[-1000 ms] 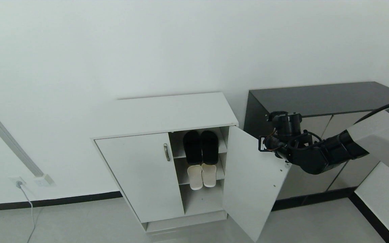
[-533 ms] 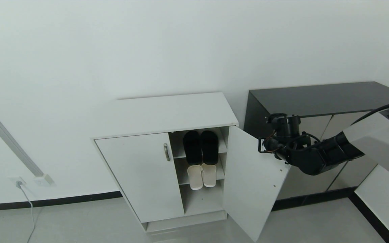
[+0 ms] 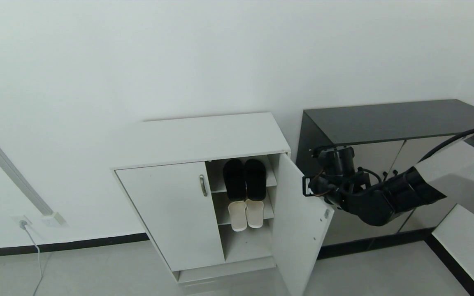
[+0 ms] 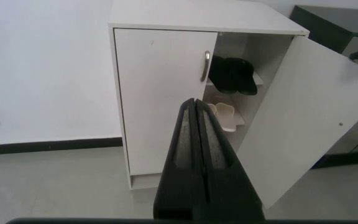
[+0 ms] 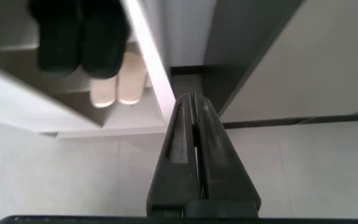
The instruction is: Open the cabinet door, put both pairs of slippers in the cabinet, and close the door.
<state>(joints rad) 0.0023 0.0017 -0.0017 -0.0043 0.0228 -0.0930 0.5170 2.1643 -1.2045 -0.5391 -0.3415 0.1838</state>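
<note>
1. The cabinet (image 3: 208, 137) stands on the floor (image 3: 97, 271) against the wall (image 3: 179, 61). The right-hand cabinet door (image 3: 298, 222) is swung partway out on its right-side hinges. The left door (image 3: 171, 213), with its metal handle (image 3: 202, 185), sits flush shut.
2. Through the opening I see the black slippers (image 3: 245, 179) side by side on the top shelf (image 3: 216, 190). The cream slippers (image 3: 246, 213) lie side by side on the shelf directly below.
3. My right tool (image 5: 195, 106) is clenched on nothing, its fingers pressed flat together. It sits by the outer face of the open door, near the upper free corner. It touches the panel.
4. My left tool (image 4: 195, 109) is likewise clenched and empty. It is held out in front of the cabinet, well apart from it, pointing toward the doors.
5. A dark sideboard (image 3: 385, 117) stands just right of the cabinet, behind my right arm. Low on the wall to the left is a socket (image 3: 24, 222) with a cable (image 3: 37, 250) hanging down.
</note>
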